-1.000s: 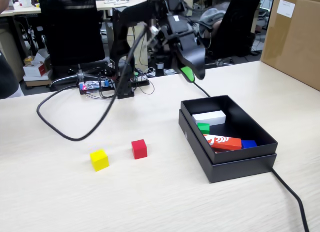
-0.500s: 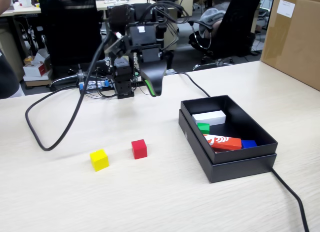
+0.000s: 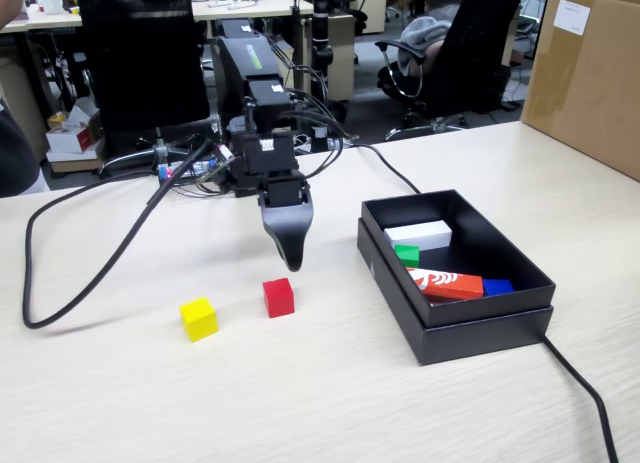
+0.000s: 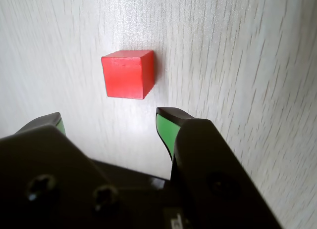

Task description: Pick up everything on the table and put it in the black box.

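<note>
green-padded gripper (image 4: 109, 127) jaws apart and empty, hovering just above and behind the red cube (image 4: 128, 73) on the table (image 3: 300, 403). approach step; next, drop and close on it. yellow cube (image 3: 198, 318) left, green cube (image 3: 406, 254) already in the black box (image 3: 470, 328) right.

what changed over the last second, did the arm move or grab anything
The gripper swung from above the black box's far corner leftward in the fixed view and dropped low, now just above and behind the red cube. Its jaws stand open and empty; nothing was grabbed. The cable shifted with the arm. The red cube, yellow cube and box contents stayed put.
</note>
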